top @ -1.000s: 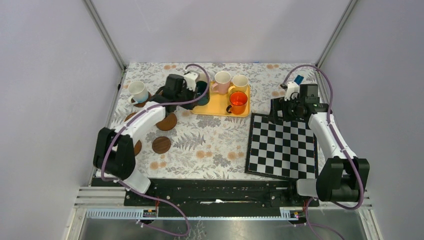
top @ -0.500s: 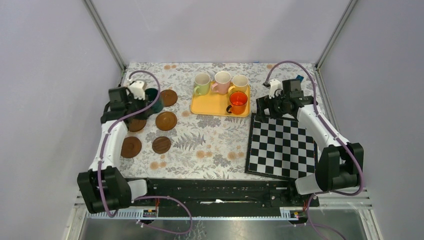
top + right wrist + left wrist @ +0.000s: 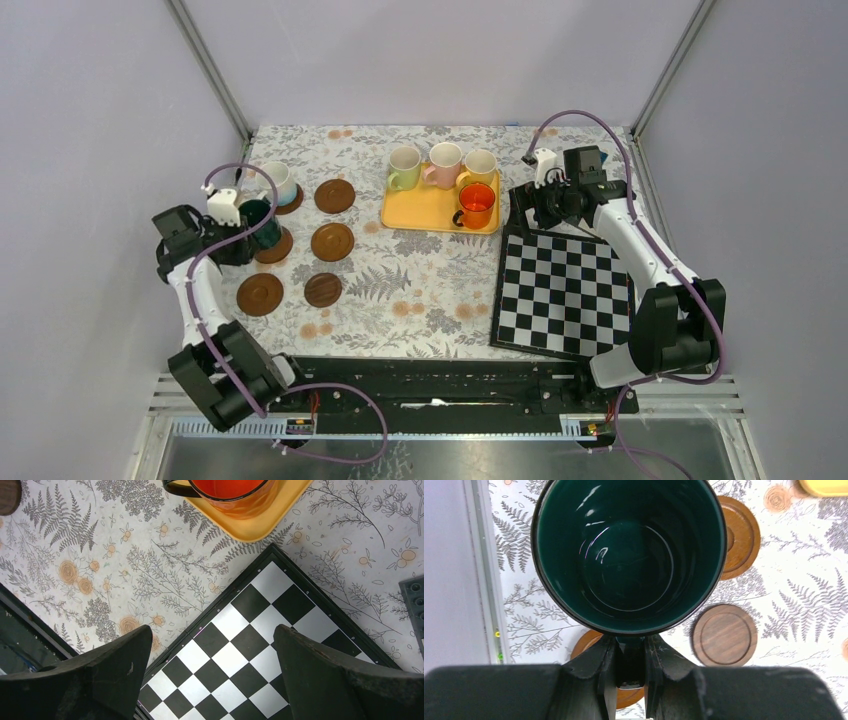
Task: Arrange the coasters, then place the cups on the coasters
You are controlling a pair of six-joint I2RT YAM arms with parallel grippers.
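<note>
My left gripper [image 3: 240, 228] [image 3: 630, 647] is shut on the handle of the dark green cup [image 3: 259, 221] [image 3: 628, 552], which is upright over a coaster [image 3: 275, 248] [image 3: 586, 641] at the table's left. I cannot tell whether the cup touches it. The pale blue cup [image 3: 277, 182] stands on a coaster further back. Bare coasters lie at the back [image 3: 334, 195] [image 3: 738, 537], in the middle [image 3: 331, 241] [image 3: 723, 635] and in front [image 3: 322, 289]. Light green [image 3: 404, 167], pink [image 3: 444, 163], yellow [image 3: 480, 165] and orange [image 3: 476, 204] [image 3: 230, 492] cups stand on the yellow tray [image 3: 425, 212] [image 3: 272, 520]. My right gripper [image 3: 538, 205] [image 3: 212, 637] hangs open and empty.
A black-and-white chequered board [image 3: 565, 290] [image 3: 250, 650] lies right of the tray, under my right gripper. One more coaster [image 3: 259, 293] lies near the left front. The enclosure's left wall and rail [image 3: 481, 570] run close beside my left gripper.
My left arm has swung from the tray to the table's left side, carrying the dark green cup. My right gripper has shifted left and back, toward the tray's corner.
</note>
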